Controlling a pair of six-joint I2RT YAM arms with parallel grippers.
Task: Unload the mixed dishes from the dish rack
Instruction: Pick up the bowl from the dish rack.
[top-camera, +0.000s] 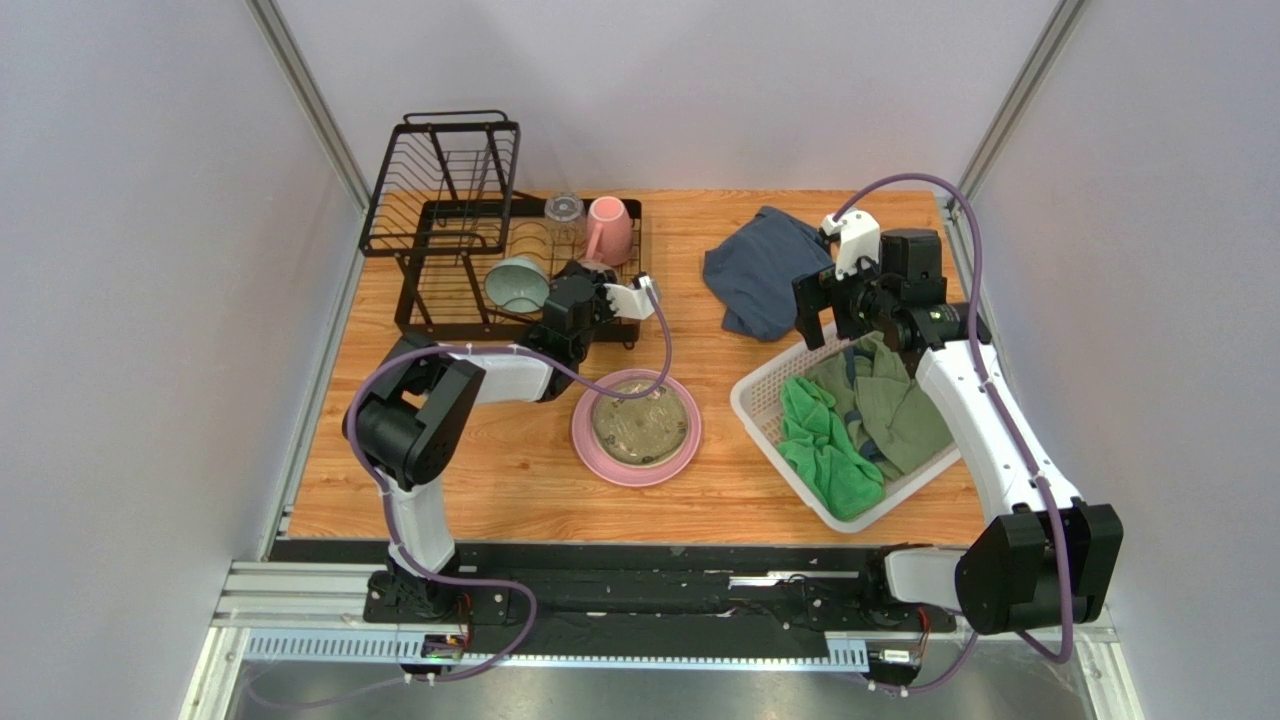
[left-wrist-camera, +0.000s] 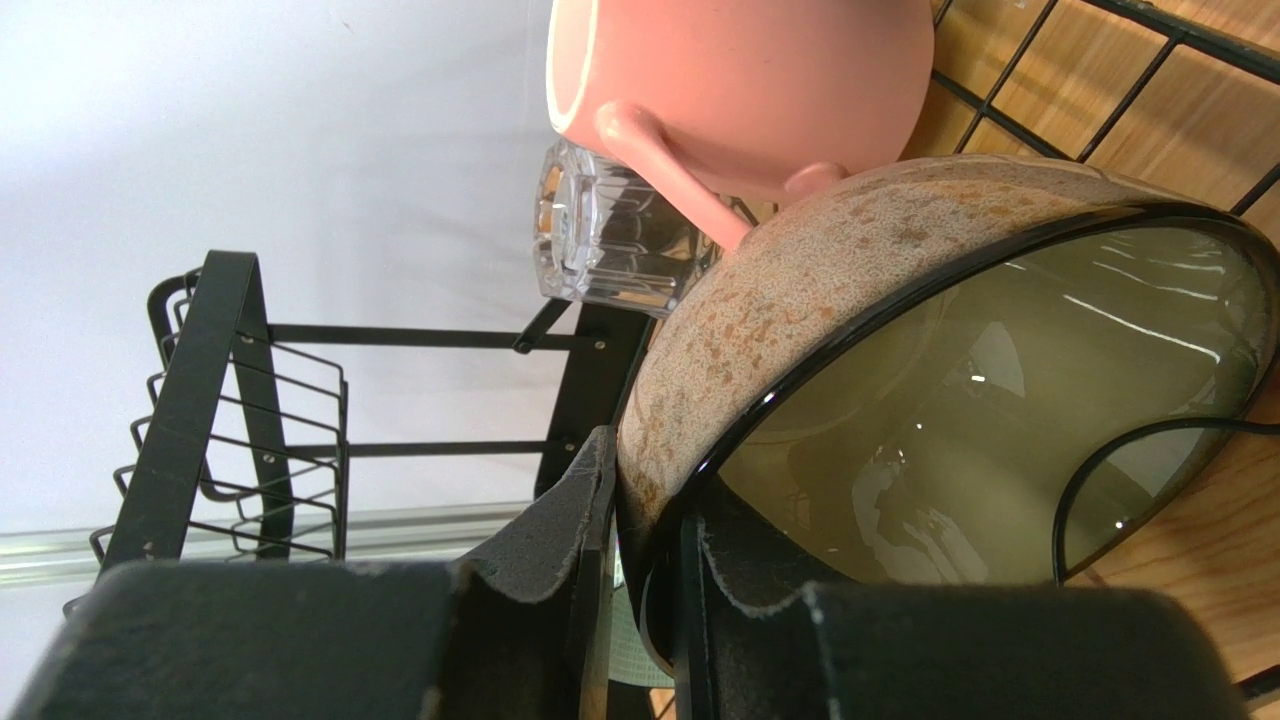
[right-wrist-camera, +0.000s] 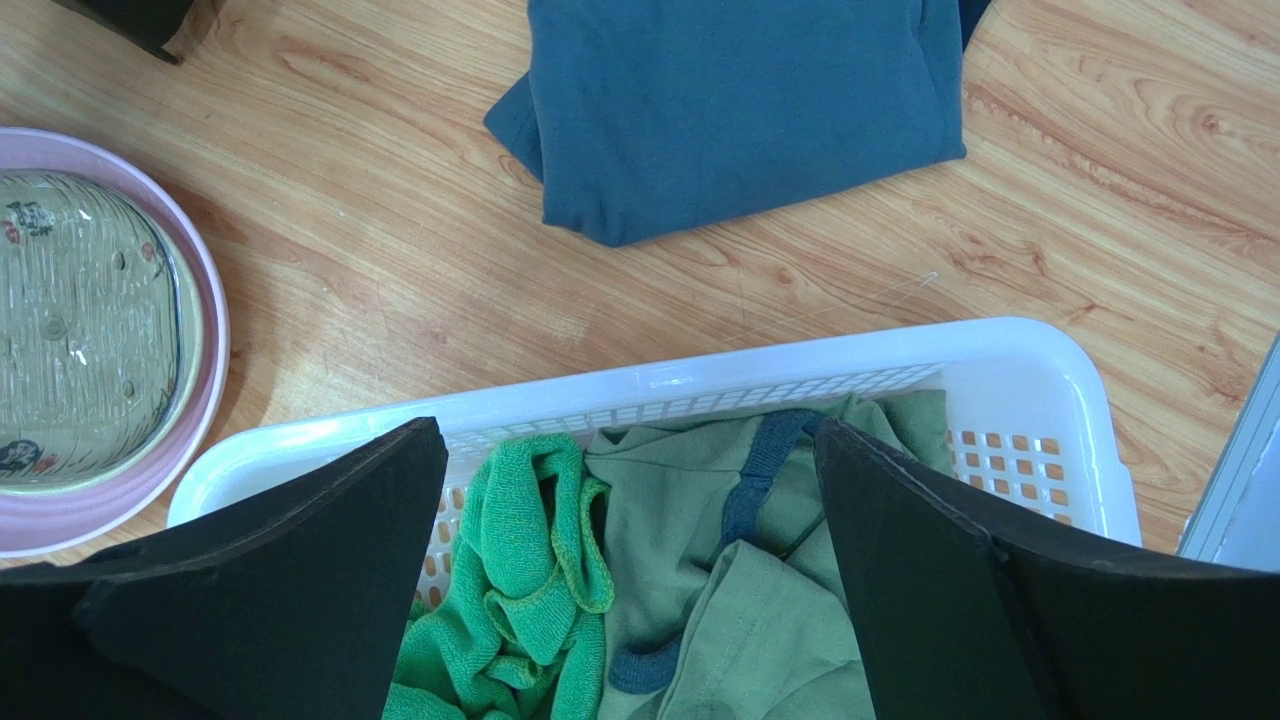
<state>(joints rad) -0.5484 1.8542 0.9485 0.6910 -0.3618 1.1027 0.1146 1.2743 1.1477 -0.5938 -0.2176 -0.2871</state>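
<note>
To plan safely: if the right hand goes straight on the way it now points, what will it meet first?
Probably the blue cloth on the table, just beyond the white basket's far rim; the open right hand points toward it. Depth is unclear.

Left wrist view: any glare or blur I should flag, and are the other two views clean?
Left wrist view: glare streaks the glazed inside of the tan-olive bowl, the close fingers look slightly soft, and the wall behind is washed out. Right wrist view: evenly lit and sharp, with the white basket rim a little bright. Top external view: flat light, faint shadows, no blur.
</note>
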